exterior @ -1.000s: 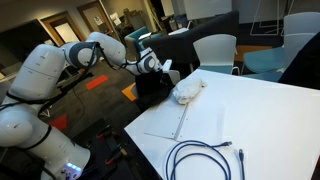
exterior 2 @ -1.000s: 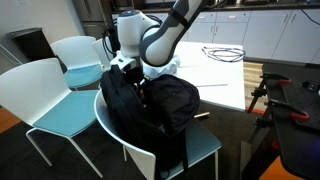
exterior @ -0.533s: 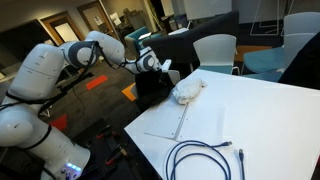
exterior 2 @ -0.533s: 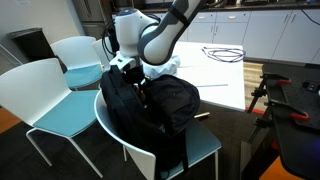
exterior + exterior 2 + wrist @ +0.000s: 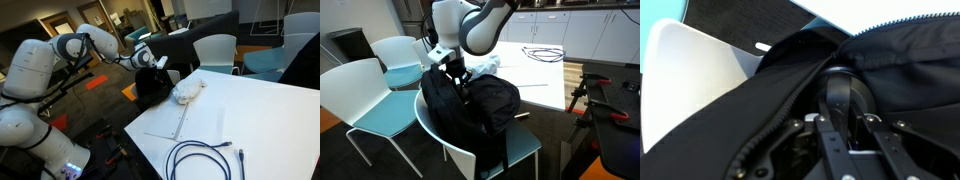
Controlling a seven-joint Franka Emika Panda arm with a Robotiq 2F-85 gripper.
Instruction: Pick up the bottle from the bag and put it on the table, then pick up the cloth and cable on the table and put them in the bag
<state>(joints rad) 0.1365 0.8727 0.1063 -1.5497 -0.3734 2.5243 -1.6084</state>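
Note:
The black bag (image 5: 480, 110) sits open on a light blue chair; it also shows in the other exterior view (image 5: 148, 92) and fills the wrist view (image 5: 740, 130). My gripper (image 5: 458, 80) hangs in its opening, also seen from the table side (image 5: 158, 68). In the wrist view my gripper (image 5: 848, 122) is shut on a dark bottle (image 5: 840, 95) still inside the bag's zipper mouth. A crumpled white cloth (image 5: 187, 90) lies at the table edge next to the bag, also visible behind the arm (image 5: 486, 67). A coiled dark cable (image 5: 200, 158) lies on the white table (image 5: 255, 115).
A flat white sheet (image 5: 165, 122) lies on the table between cloth and cable. Two more light blue chairs (image 5: 365, 95) stand beside the bag's chair. Further chairs (image 5: 215, 50) stand beyond the table. The cable shows far back on the table (image 5: 542, 52).
My arm has lifted and the gripper has risen a little but is still in the bag's opening, with the dark bottle in it. Cloth and cable have not moved.

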